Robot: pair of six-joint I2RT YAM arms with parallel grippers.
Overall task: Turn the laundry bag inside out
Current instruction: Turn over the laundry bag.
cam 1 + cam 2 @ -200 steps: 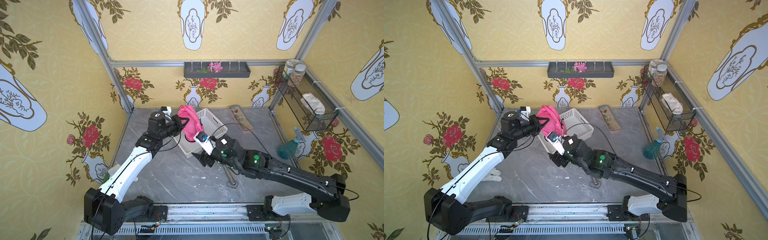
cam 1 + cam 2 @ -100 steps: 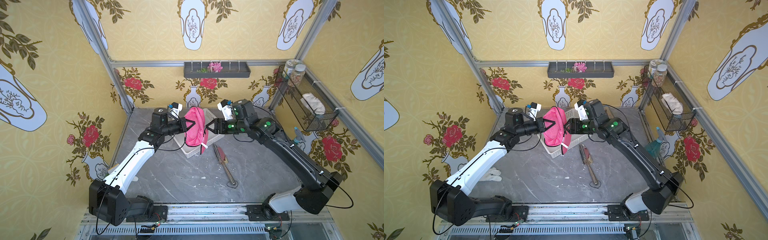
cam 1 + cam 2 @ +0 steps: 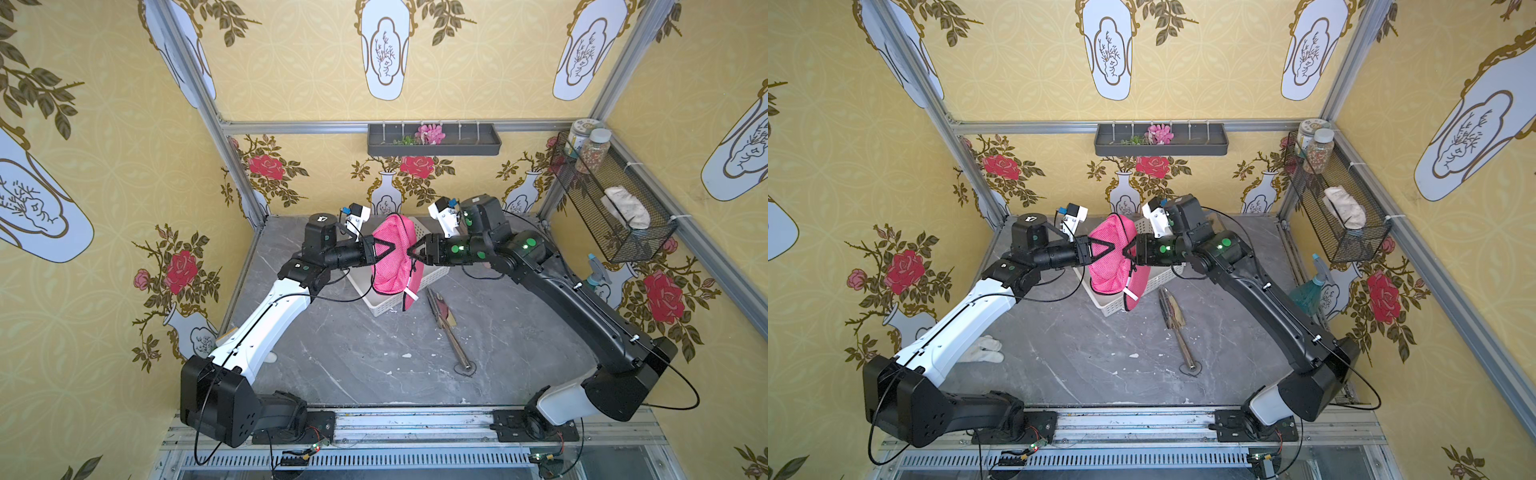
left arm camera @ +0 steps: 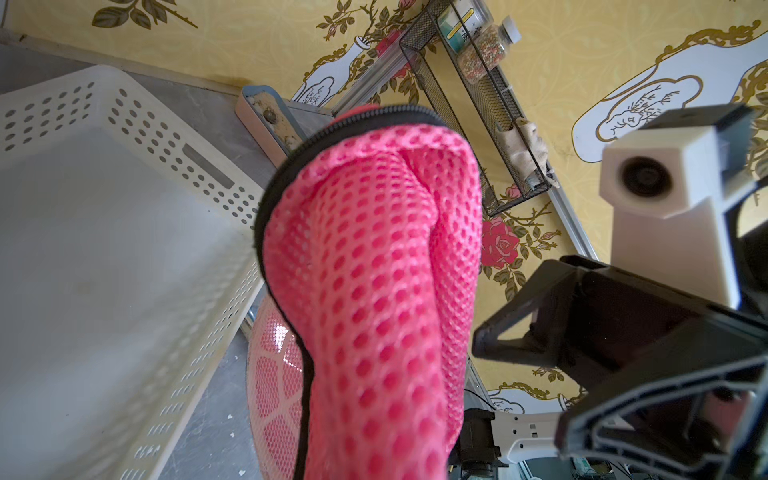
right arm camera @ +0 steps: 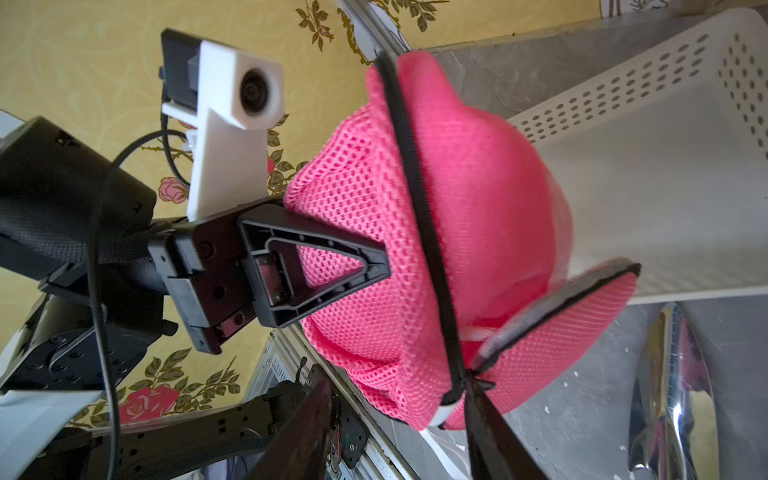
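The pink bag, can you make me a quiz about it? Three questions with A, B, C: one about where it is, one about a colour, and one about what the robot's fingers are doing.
1. Where is the laundry bag?
A. Held up in the air, near the white basket
B. Lying flat on the table
C. Up on the wall shelf

2. What colour is its zipper trim?
A. White
B. Green
C. Black

3. What are the fingers of the left gripper doing?
A. Spread wide, away from the bag
B. Pinched shut on the pink mesh
C. Holding a spray bottle

Answers:
1 A: both top views show it hanging off the table by the basket.
2 C: the right wrist view shows a black strip along the edge.
3 B: that view shows the fingers meeting on the mesh.
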